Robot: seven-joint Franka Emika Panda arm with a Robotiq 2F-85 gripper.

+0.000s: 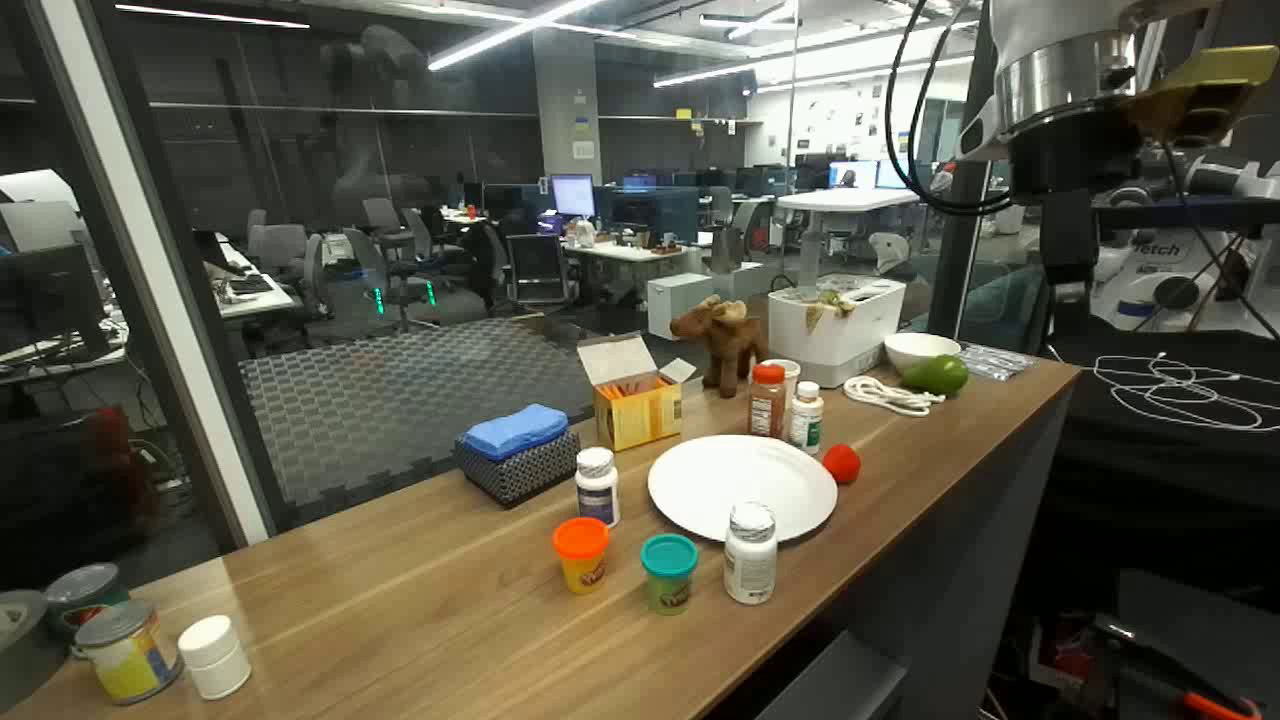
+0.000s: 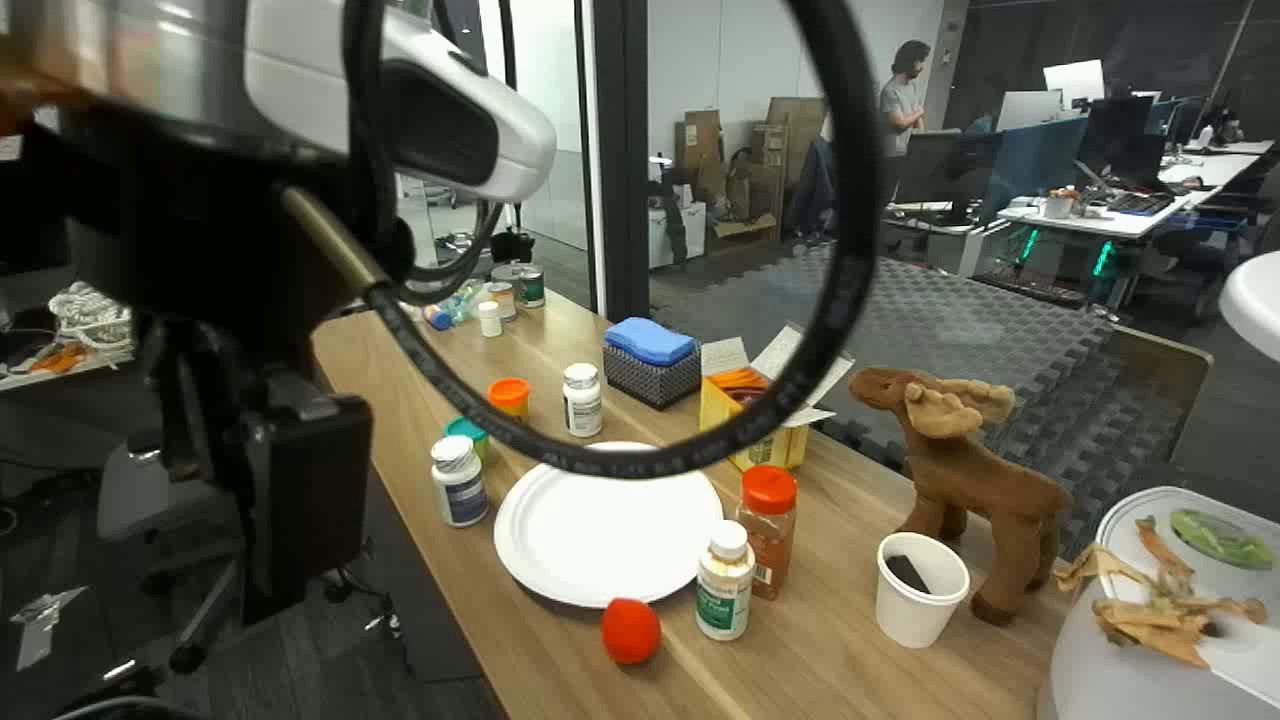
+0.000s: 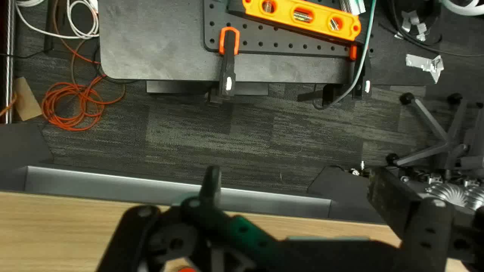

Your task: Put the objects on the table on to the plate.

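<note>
The round white plate (image 1: pixel 742 480) lies bare on the wooden table (image 1: pixel 400 600). Along its near side in an exterior view stand an orange cup (image 1: pixel 581 552), a green cup (image 1: pixel 669 572) and a white bottle (image 1: pixel 751 560). Another white bottle (image 1: pixel 597 490) is upright behind the orange cup. Past the plate are a white-capped bottle (image 2: pixel 724 585), a red-capped bottle (image 2: pixel 769 525) and a small red piece (image 2: pixel 631 631). A lone white bottle (image 1: pixel 214 658) sits far off. My gripper (image 3: pixel 295 184) is open over the table's edge and floor, holding nothing, apart from all of these.
Behind the plate are a dark woven box with blue cloth (image 1: pixel 517 440), an open yellow box (image 1: pixel 640 410), a brown plush moose (image 2: pixel 960 480) and a paper cup (image 2: pixel 920 600). A white tub (image 1: pixel 838 330) and cans (image 1: pixel 128 650) occupy opposite table ends. Beyond the edge is floor.
</note>
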